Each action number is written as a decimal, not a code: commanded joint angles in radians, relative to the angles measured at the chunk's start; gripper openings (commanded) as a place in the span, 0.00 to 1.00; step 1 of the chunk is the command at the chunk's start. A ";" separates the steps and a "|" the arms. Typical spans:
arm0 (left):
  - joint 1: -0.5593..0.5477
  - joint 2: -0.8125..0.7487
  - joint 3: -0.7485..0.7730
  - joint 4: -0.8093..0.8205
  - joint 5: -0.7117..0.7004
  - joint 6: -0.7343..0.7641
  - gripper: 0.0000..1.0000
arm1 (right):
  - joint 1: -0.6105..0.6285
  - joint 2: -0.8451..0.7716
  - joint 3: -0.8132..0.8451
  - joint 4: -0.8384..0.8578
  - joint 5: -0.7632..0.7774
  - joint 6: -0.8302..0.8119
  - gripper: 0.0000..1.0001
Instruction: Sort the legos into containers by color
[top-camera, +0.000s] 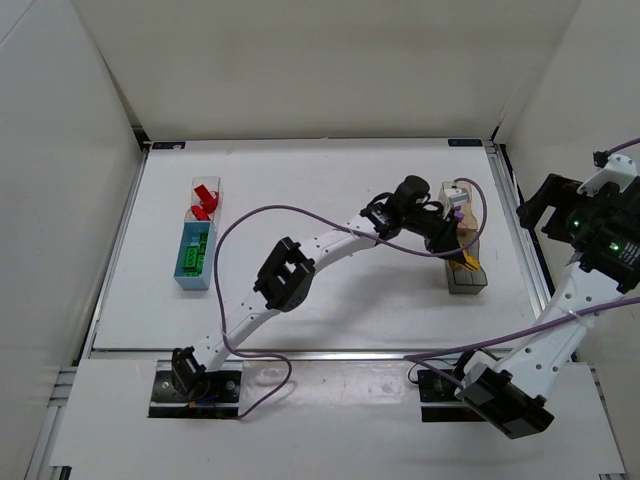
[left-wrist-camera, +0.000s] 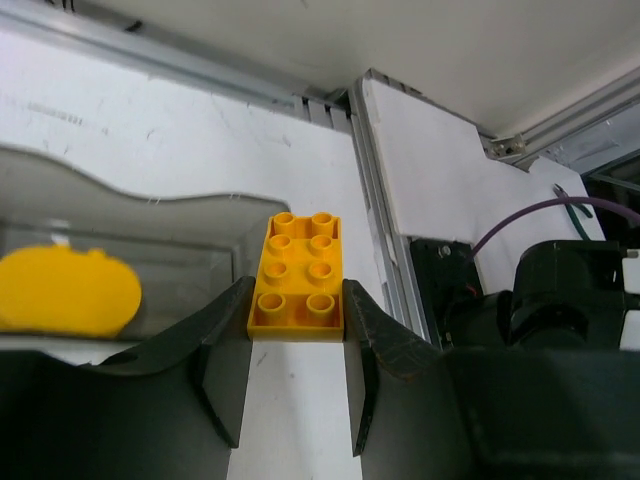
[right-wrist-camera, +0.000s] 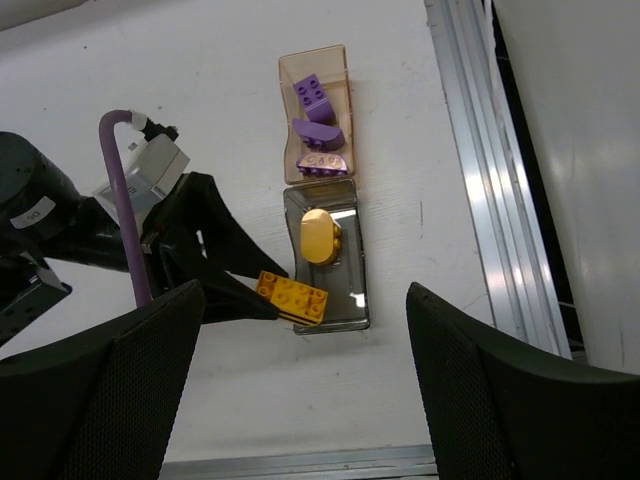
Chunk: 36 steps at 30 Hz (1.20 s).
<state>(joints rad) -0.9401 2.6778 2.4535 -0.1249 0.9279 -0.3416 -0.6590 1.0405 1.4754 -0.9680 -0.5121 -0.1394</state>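
My left gripper (left-wrist-camera: 297, 300) is clenched on a yellow two-by-four studded plastic lego brick (left-wrist-camera: 300, 280), pinched by its long sides. In the right wrist view the brick sits over the 7 o'clock corner of the dark smoky transparent box (right-wrist-camera: 345, 290). A rounded yellow lego (right-wrist-camera: 320, 236) lies inside that box. The tan transparent box (right-wrist-camera: 288, 120) touches it at 12 o'clock and holds three purple legos (right-wrist-camera: 313, 95). My right gripper (right-wrist-camera: 310, 380) is released, jaws wide, up above both boxes. At the table's 9 o'clock, green legos (top-camera: 195, 255) sit in the light blue box (top-camera: 195, 283) and red legos (top-camera: 205, 200) in the clear box (top-camera: 215, 186)
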 joint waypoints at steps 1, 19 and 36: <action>-0.012 0.001 0.070 0.085 -0.041 -0.008 0.25 | -0.001 0.006 0.011 -0.049 -0.055 -0.014 0.85; -0.054 0.111 0.150 0.031 -0.184 0.108 0.41 | -0.001 0.078 0.115 -0.123 -0.092 -0.066 0.85; -0.002 -0.004 0.200 0.016 -0.247 0.106 0.86 | -0.001 0.067 0.030 -0.071 -0.184 -0.068 0.84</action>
<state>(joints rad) -0.9764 2.7979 2.6133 -0.1047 0.6987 -0.1978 -0.6590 1.1309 1.5230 -1.0752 -0.6331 -0.1928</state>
